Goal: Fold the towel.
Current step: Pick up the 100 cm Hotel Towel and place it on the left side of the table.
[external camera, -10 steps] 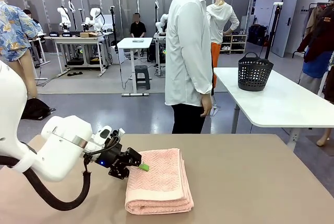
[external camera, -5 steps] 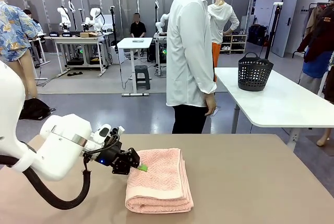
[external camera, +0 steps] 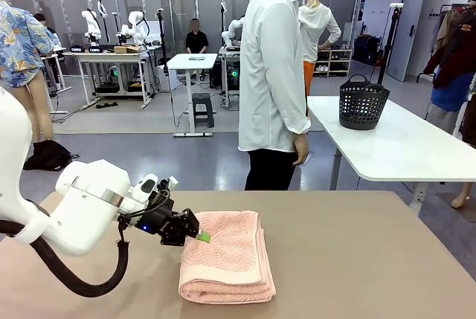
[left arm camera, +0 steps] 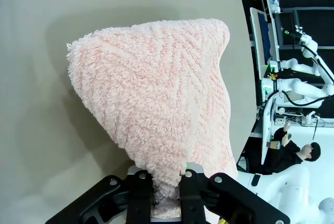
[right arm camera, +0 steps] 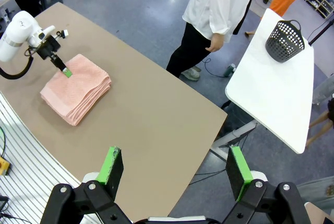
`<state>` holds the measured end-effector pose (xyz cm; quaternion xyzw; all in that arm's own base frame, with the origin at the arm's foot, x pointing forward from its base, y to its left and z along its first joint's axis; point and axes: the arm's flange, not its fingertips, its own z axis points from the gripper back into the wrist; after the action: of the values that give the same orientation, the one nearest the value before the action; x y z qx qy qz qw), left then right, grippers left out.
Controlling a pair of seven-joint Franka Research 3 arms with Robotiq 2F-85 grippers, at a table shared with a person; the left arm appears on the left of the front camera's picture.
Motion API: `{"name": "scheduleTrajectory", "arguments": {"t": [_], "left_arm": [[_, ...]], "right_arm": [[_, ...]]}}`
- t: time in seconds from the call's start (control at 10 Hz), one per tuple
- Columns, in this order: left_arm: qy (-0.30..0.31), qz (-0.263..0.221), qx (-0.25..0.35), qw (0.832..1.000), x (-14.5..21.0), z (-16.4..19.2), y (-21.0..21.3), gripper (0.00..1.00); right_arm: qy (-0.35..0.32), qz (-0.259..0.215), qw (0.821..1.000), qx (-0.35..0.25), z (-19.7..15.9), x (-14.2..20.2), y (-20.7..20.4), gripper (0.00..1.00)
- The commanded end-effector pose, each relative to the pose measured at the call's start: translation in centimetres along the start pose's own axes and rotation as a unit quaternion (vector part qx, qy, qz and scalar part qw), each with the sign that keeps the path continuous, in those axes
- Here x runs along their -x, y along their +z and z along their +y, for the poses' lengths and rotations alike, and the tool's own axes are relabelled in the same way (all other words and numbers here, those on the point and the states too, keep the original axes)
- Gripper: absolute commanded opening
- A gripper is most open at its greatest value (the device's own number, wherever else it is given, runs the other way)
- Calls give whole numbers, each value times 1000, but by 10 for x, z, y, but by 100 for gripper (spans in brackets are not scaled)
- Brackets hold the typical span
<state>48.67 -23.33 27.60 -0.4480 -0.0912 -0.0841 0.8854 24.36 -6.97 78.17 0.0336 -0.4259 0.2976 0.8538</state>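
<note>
Left gripper is pinching the towel at its left edge, so I'd lift slowly and keep layers together.

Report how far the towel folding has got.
Done: the salmon-pink terry-cloth towel already lies folded into a thick, layered rectangle on the tan table. In hand: the left gripper is shut on the towel's stacked layers at its left edge. Left: possibly one more fold, then letting go. The right gripper hangs open high above the table.
</note>
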Motion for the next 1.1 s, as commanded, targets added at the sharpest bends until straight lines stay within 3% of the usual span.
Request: {"name": "scheduleTrajectory", "arguments": {"t": [0.0,0.4,0.5,0.7,1.0], "left_arm": [[3,-1,0,1000,-1,0,1,0],[3,-1,0,1000,-1,0,1,0],[1,0,0,1000,0,1,0,17],[5,26,3,1000,0,19,47,17],[25,5,-19,1000,1,61,130,17]], "right_arm": [[-9,0,1000,3,0,1,0,100],[-9,0,1000,3,0,1,0,100],[-9,0,1000,3,0,1,0,100],[-9,0,1000,3,0,1,0,100],[-9,0,1000,3,0,1,0,100]]}}
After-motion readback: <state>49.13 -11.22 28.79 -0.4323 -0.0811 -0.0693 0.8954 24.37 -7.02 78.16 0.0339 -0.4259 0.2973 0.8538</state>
